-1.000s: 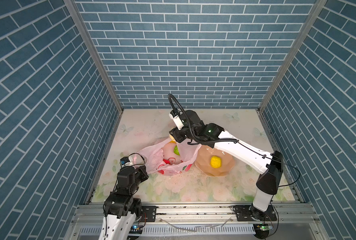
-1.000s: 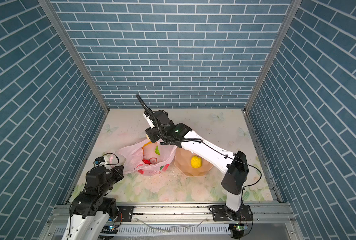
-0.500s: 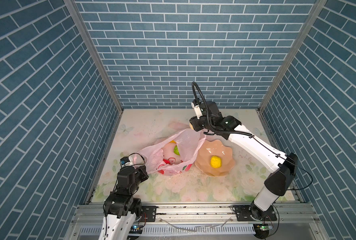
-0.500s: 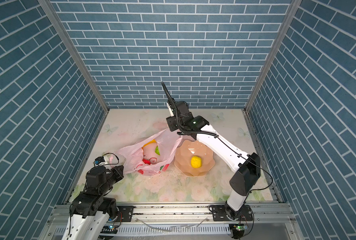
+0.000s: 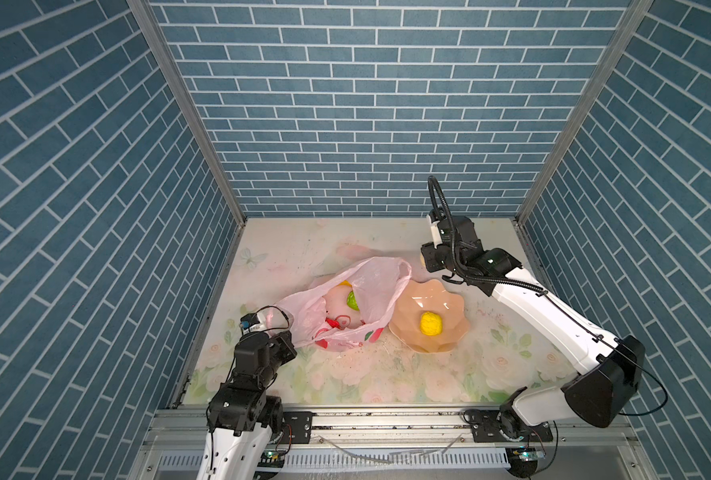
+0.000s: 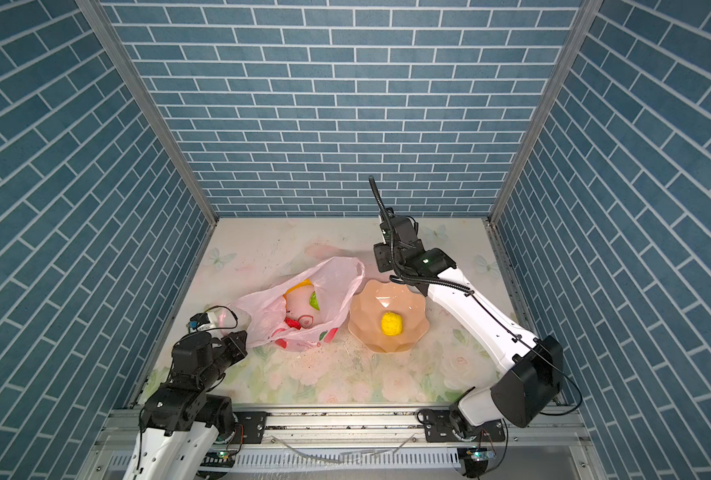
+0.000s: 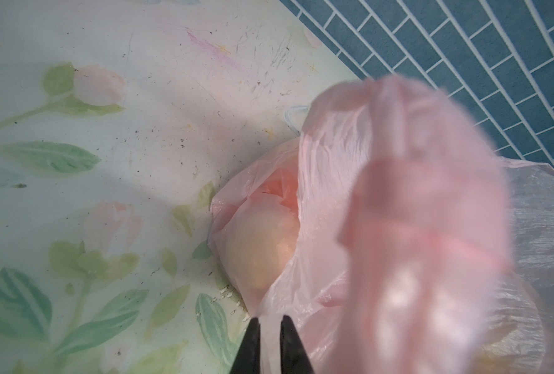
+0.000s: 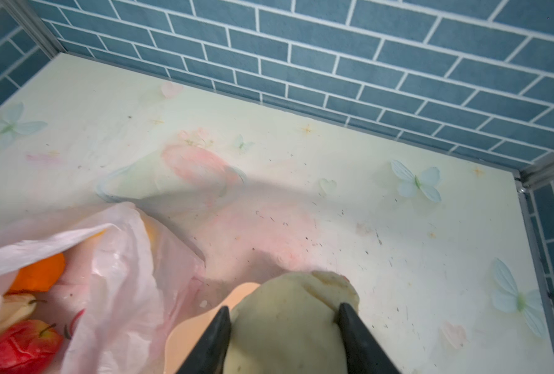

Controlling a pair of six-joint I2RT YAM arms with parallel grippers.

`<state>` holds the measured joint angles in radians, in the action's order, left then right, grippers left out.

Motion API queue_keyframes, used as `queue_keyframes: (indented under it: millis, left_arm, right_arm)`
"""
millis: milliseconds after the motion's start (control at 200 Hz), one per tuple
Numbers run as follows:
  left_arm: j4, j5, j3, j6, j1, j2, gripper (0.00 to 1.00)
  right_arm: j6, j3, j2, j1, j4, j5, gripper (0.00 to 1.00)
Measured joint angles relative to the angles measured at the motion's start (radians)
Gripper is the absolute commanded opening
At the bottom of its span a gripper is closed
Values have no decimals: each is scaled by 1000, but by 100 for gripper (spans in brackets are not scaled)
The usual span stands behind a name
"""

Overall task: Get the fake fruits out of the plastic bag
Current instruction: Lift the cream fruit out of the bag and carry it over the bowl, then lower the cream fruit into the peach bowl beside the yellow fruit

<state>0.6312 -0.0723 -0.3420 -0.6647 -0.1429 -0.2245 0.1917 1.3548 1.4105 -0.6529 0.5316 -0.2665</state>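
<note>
A: Nearest first. State of the left hand (image 7: 271,319)?
B: Pinched together on a thin fold of the bag (image 7: 334,200), well left of the bowl (image 5: 445,299) and nearer than it.

A: And the bag itself?
B: Lying on the table (image 5: 345,374), slumped against the bowl's left rim, mouth gaping upward. Thin, pink, see-through, crumpled, with red fruit prints low on the near side.

A: Inside?
B: From above, a green fruit (image 5: 351,300). From the right wrist, an orange one (image 8: 39,275), a red apple (image 8: 20,343) and a pale pear (image 8: 13,307) between them.

A: In the bowl?
B: Just one knobbly yellow fruit (image 5: 431,323), about the middle.

A: Farther off?
B: The right hand (image 8: 283,307), raised just past the bowl's far rim, clamped on a cream fruit (image 8: 288,340). Matt, smooth, faintly speckled. Jaws spread to its width, one on each flank.

A: Best way to finish the step?
B: Probably by carrying it in over the bowl's bare floor, beside the yellow fruit and not on top. Lower well before letting go: looks hard and round enough to bounce or roll over that low scalloped rim. Open slowly. On the left, hold the pinch taut, to leave the mouth wide for the next reach.
</note>
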Motion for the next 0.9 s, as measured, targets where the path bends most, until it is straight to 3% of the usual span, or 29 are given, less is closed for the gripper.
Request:
queue_keyframes:
  millis: [370, 900]
  left_arm:
    - [0, 0, 0, 0, 0, -11, 15]
    - [0, -3, 0, 3, 0, -23, 15]
  right_arm:
    - [129, -303, -186, 6, -1, -22, 13]
    - [275, -534, -208, 6, -55, -5, 13]
